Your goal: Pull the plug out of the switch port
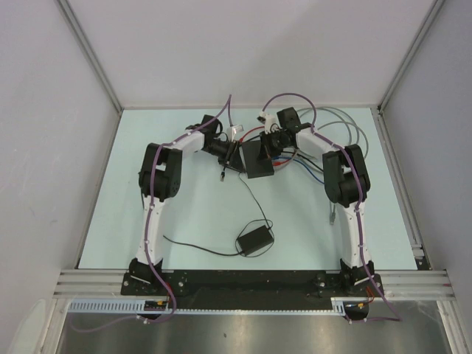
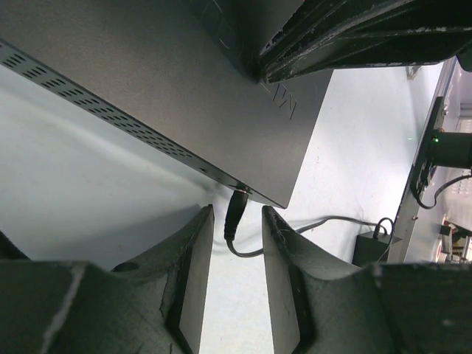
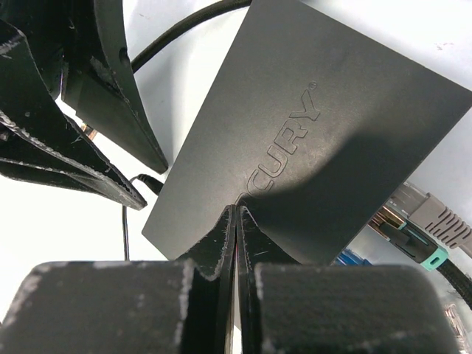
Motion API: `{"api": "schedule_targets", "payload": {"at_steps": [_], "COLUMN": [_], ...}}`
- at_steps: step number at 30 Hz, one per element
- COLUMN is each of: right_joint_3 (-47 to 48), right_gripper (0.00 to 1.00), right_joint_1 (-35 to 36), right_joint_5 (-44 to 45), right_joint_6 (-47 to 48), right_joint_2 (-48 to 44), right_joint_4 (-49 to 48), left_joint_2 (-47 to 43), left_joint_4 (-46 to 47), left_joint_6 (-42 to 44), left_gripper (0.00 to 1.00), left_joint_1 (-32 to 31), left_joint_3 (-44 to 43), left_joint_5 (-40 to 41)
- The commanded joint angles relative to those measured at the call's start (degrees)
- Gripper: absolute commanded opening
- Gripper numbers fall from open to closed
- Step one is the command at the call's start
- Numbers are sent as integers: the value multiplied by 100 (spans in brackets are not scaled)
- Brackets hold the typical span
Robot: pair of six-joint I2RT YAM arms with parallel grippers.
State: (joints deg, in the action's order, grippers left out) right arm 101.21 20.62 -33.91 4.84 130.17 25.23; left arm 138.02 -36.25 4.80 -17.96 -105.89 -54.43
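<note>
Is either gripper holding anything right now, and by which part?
Nothing gripped. Left gripper is open astride the plug, gaps both sides; right gripper is shut, tips on top of the switch.

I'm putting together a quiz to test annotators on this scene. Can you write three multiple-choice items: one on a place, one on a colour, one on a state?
1. Where is the power adapter relative to the switch?
A. Stacked on top of it.
B. On the table, apart from it.
C. Leaning against it.

2. What colour is the switch's casing?
A. White.
B. Red.
C. Black.

3. What state is the plug in?
A. Seated in the switch's port.
B. Lying loose on the table.
C. Resting on top of the switch.

Answers:
1 B, the top view shows bare table between them.
2 C, matte black in every view.
3 A, the left wrist view shows it in the port, the left gripper open around it.
</note>
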Motion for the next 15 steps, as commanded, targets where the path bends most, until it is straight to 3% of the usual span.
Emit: {"api": "schedule_targets", "payload": {"at_steps": [1,8,15], "right_joint_3": [-260,-303,-312], "right_gripper": [0,0,0], "right_joint_1": [100,100,126], "right_joint_5": [500,561,605], "right_joint_6": [254,245,272], "right_joint_2": [167,123,132], "right_joint_4": [483,456,456], "left_joint_2": [199,287,401], "left_joint_4": [-216,-304,-400], "left_joint_6": [259,294,250], "left_gripper": [39,33,19], "left_joint_1": [-59,-103,-94], "left_joint_3": [-195,-327,-442], "left_joint_5": [117,126,126]}}
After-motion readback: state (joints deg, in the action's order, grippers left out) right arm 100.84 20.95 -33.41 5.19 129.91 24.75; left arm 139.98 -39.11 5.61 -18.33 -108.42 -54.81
